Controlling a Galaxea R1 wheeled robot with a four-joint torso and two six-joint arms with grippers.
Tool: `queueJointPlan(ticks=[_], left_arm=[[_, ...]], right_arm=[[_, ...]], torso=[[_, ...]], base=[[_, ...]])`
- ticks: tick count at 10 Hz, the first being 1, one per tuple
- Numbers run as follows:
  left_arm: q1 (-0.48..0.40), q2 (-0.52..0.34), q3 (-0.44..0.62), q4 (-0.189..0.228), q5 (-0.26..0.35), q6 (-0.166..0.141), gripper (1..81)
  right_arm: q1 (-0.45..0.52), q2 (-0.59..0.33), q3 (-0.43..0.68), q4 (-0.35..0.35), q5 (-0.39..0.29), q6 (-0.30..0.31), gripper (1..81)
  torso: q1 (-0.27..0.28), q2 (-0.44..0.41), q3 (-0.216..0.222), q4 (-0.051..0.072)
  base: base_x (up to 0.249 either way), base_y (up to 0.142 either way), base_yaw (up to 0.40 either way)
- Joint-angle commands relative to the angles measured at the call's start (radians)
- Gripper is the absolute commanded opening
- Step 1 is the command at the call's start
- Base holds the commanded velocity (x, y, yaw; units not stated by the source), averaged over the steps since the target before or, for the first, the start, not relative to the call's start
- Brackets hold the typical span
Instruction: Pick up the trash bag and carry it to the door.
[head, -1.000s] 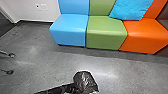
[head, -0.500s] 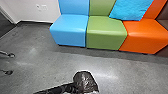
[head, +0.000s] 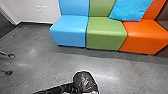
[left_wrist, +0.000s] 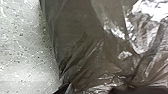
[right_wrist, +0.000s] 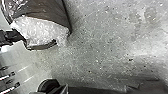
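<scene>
The dark, shiny trash bag (head: 85, 81) hangs at the lower middle of the head view, with my left gripper (head: 73, 88) shut on it at the end of the arm reaching in from the left. Crumpled dark film of the trash bag (left_wrist: 85, 42) shows large and close in the left wrist view. In the right wrist view the trash bag (right_wrist: 42, 10) is at the upper left, with a whitish, wrinkled part below its dark film. The bag hides where the left gripper grips it.
A row of seats stands ahead: blue (head: 68, 31), green (head: 106, 32) and orange (head: 145, 35), with a bright blue cushion (head: 131, 10) on it. Grey floor (head: 45, 62) lies before them. Chair casters (head: 11, 55) are at the left, near a white wall (head: 32, 12).
The head view has shifted very slightly, so the camera has moved a little. The left arm and the bag stay in nearly the same place before the robot.
</scene>
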Motion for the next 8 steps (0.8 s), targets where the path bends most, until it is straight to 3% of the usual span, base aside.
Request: queueJointPlan(ticks=[1,2,6,7,8], left_arm=[[-0.096,-0.002,0.002,-0.010,0.054,0.001,81.1],[-0.095,-0.002,0.000,-0.010,0.054,0.003,81.1],[-0.094,0.004,0.000,-0.007,0.042,0.003,81.1],[-0.093,0.004,0.002,-0.008,0.042,0.003,81.1],[-0.093,0.004,0.000,-0.008,0.040,0.001,81.1]], right_arm=[[0.060,-0.038,0.026,0.024,-0.087,0.000,81.1],[0.060,-0.037,0.024,0.026,-0.091,0.000,81.1],[0.066,-0.037,0.027,0.027,-0.091,0.000,81.1],[0.073,-0.037,0.027,0.027,-0.091,0.000,81.1],[0.082,-0.034,0.027,0.034,-0.091,0.000,81.1]], torso=[[0.000,0.000,0.000,0.000],[0.064,-0.100,0.000,0.000],[0.105,-0.168,0.000,0.000],[0.062,-0.102,0.000,0.000],[0.082,-0.135,-0.022,0.000]], base=[[0.000,0.000,0.000],[0.000,0.000,0.000],[0.000,0.000,0.000],[0.000,0.000,0.000],[0.000,0.000,0.000]])
